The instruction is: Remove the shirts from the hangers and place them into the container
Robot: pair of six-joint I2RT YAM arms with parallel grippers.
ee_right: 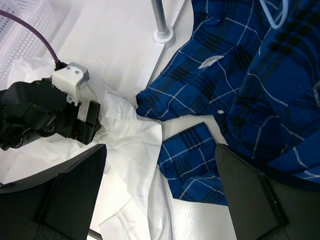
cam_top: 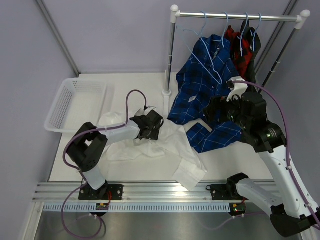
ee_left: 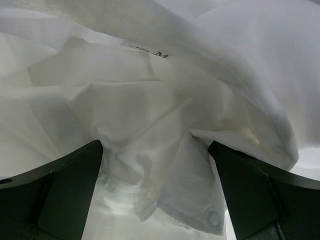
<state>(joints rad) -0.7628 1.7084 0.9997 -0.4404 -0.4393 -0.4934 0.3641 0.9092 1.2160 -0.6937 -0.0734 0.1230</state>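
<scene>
The white shirt lies crumpled on the table. My left gripper is pressed down into it, open, with folds of white cloth between its two fingers. My right gripper hovers open above the table, in front of the hanging blue plaid shirt. The blue plaid hangs from a light-blue hanger and trails onto the table. A red-and-black plaid and a black shirt hang behind it. The container stands at the left.
The silver rack rail spans the back right, and its post foot stands on the table beside the blue plaid. A spare light-blue hanger hangs on the rail. A purple cable loops over my left arm.
</scene>
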